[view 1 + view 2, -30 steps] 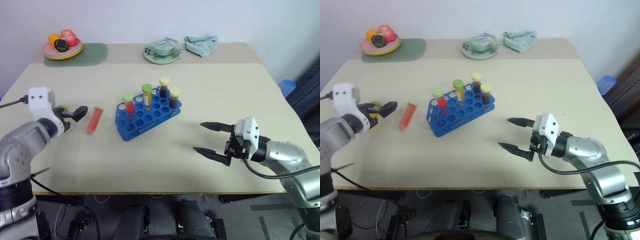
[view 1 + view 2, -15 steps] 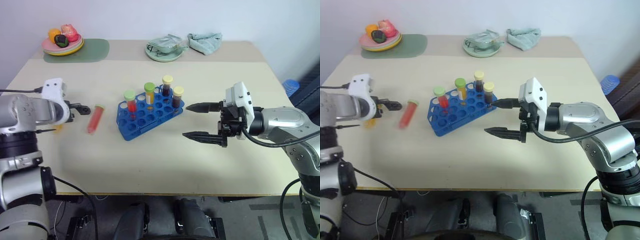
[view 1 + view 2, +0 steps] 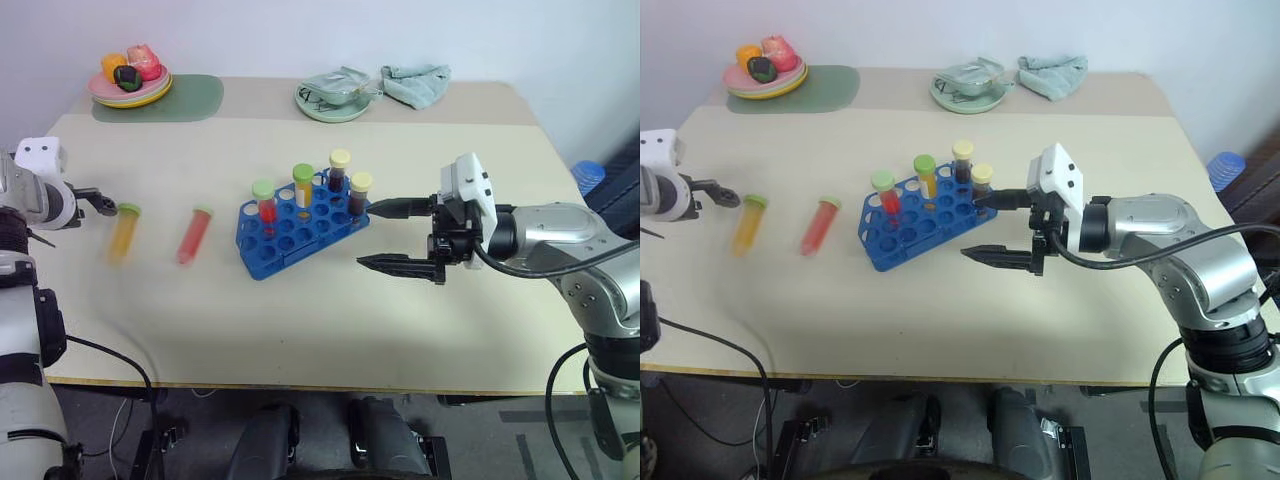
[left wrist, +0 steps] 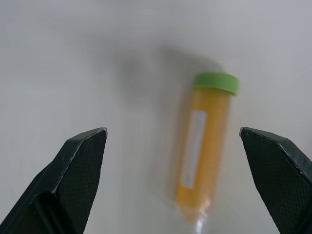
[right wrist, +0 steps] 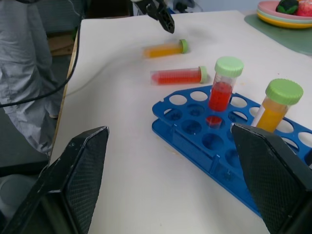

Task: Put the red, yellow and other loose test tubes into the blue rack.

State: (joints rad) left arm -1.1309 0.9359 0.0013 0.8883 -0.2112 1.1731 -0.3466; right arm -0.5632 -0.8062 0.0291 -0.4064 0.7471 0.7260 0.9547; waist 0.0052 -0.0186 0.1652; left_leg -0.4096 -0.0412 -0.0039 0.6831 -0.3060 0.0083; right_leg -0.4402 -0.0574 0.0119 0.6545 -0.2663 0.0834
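the blue rack (image 3: 300, 225) stood near the middle of the table (image 3: 300, 330), with four capped tubes upright in it: a red one with a green cap (image 3: 264, 205), an orange one with a green cap (image 3: 303, 186), and two dark ones with yellow caps (image 3: 339, 172) at the end nearer the right arm. two loose tubes lay flat on the table to the left of the rack. the red tube (image 3: 193, 235) lay nearer the rack, apart from it; the yellow tube (image 3: 124, 232) lay further left, its green cap pointing away from the robot.

the left gripper (image 3: 95, 202) hung at the table's left edge, just beside the yellow tube's cap, its fingers spread wide and holding nothing; in its wrist view the yellow tube (image 4: 202, 148) lay between the two open fingers (image 4: 78, 170), untouched.

the right gripper (image 3: 385, 235) pointed toward the rack from the right, near its yellow-capped end, fingers spread apart and empty.

at the table's far edge sat a plate of fruit (image 3: 130, 80) on a green mat, a pale green dish (image 3: 335, 95) and a crumpled cloth (image 3: 415, 82).
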